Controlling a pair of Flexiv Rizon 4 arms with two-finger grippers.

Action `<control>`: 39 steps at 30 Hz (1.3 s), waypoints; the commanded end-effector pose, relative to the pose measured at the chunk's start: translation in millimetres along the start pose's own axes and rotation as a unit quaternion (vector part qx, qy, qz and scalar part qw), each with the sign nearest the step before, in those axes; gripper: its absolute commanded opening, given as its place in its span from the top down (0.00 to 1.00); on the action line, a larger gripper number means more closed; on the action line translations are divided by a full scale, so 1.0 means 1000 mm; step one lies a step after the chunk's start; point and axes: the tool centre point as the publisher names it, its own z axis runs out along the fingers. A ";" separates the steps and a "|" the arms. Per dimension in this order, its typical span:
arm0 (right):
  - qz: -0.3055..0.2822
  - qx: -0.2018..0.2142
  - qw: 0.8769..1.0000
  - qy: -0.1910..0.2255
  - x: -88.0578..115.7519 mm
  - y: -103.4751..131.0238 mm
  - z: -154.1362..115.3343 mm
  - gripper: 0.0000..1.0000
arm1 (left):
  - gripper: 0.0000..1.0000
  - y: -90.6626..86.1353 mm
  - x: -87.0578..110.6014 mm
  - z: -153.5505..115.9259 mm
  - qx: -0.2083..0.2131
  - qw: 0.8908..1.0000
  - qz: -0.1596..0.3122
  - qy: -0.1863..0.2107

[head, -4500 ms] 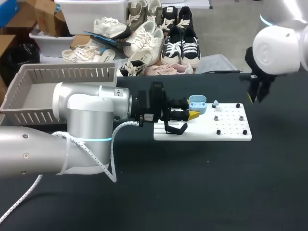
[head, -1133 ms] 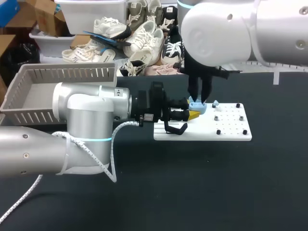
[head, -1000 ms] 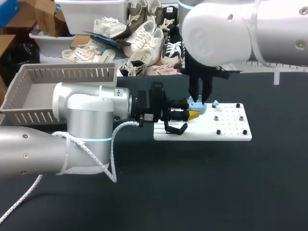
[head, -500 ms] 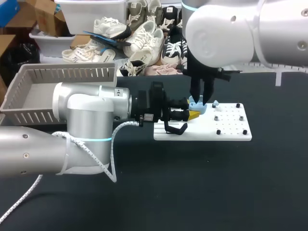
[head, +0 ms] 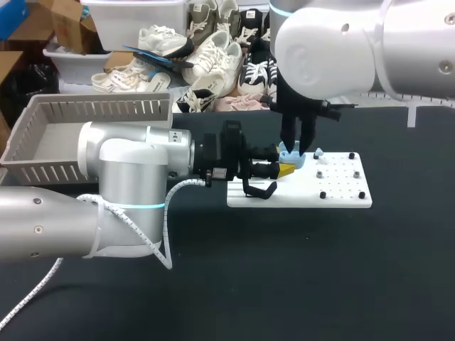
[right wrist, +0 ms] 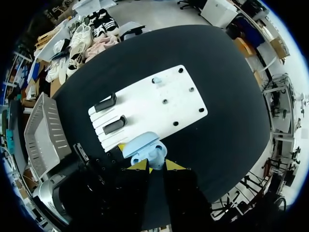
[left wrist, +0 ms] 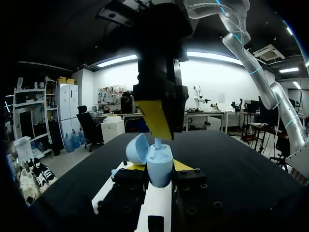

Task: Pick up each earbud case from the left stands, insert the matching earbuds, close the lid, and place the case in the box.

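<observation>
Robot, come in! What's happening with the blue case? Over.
Left gripper shut on open case. Right gripper shut on earbud, at its opening. Nothing in the way.

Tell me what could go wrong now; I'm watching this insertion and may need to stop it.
The right gripper holds an earbud at the open case, which sits in the left gripper. Slightly misaligned, the earbud may catch the rim and drop. Pressing down could also tilt the case between the left fingers.
</observation>
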 end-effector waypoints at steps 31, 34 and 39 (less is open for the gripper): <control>0.001 0.000 1.000 0.000 0.005 0.001 0.000 1.00 | 1.00 -0.001 0.000 0.000 -0.003 1.000 0.001 -0.001; 0.002 0.000 1.000 -0.001 0.004 0.001 -0.001 1.00 | 1.00 -0.001 0.000 0.000 -0.003 1.000 0.001 -0.001; 0.003 0.000 1.000 -0.002 0.003 -0.001 -0.003 1.00 | 1.00 -0.001 0.000 0.000 -0.003 1.000 0.001 -0.001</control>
